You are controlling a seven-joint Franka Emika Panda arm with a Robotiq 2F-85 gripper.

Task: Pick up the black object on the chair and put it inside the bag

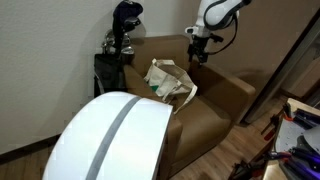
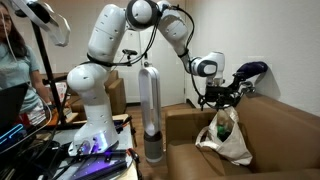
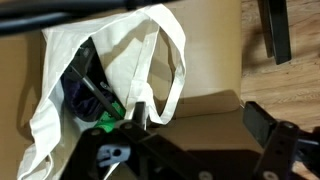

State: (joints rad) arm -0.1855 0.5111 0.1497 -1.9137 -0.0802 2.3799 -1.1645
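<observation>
A white cloth bag [image 3: 115, 45] with long handles lies on the brown chair [image 3: 205, 50]. Its mouth is open toward the wrist camera. A black object [image 3: 82, 85] lies inside the mouth, next to something green [image 3: 108, 118]. My gripper [image 3: 198, 122] is open and empty. It hangs over the bare seat just beside the bag's handles. In both exterior views the gripper [image 1: 197, 55] [image 2: 213, 100] hovers beside the bag [image 1: 168, 78] [image 2: 228, 138] on the chair [image 1: 215, 95] [image 2: 285, 130]. No other black object shows on the seat.
A black golf bag with club heads [image 1: 122, 35] [image 2: 245, 72] stands behind the chair. A tall grey and white tower appliance [image 2: 150, 110] stands by the chair arm; its domed top [image 1: 115, 140] fills the foreground. A person [image 2: 12, 60] stands at the edge.
</observation>
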